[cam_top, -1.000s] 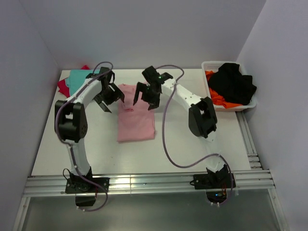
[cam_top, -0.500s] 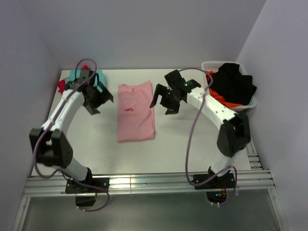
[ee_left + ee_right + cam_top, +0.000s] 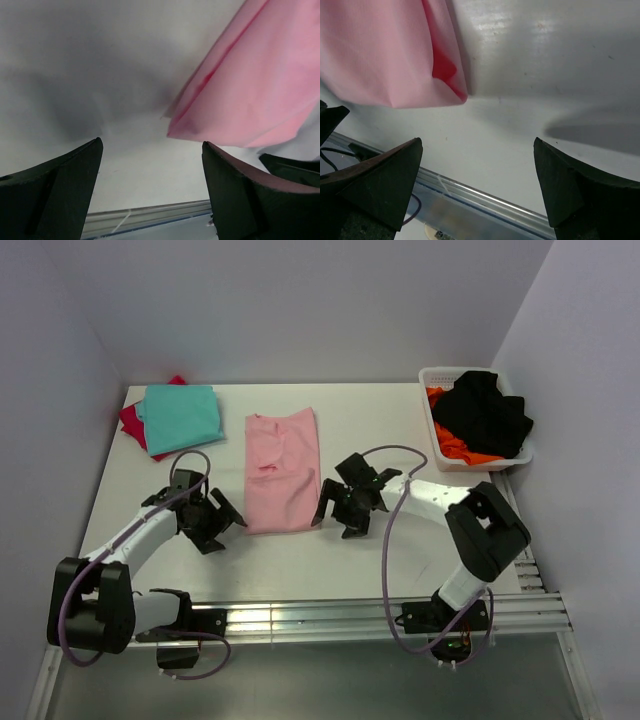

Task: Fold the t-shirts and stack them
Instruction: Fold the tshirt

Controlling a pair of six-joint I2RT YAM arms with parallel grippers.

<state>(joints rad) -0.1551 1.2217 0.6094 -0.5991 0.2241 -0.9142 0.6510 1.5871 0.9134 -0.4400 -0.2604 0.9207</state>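
Both arms have drawn back from the far half of the table toward the near edge. The left gripper has left the teal stack and the right gripper has come away from the far right part of the pink t-shirt, so each now sits low beside a near corner of the pink t-shirt.

In the top view, three shirts lie on the white table. The pink one is a smooth folded rectangle at centre. The teal t-shirt is a neat folded square at upper left. It rests on the red t-shirt, which is mostly hidden and shows only its edges. One white slotted basket at upper right holds crumpled black and orange cloth. Both pairs of fingers are spread and hold nothing.

In the left wrist view, the left gripper shows two dark wedge fingers at the bottom corners, wide apart and empty. A soft, rounded corner of the pink t-shirt fills the upper right, blurred and cut off by the frame.

In the right wrist view, the right gripper is likewise spread with bare table between its fingers. The pink t-shirt occupies the upper left, with a darker red patch inside its folded edge. A metal rail crosses the bottom.
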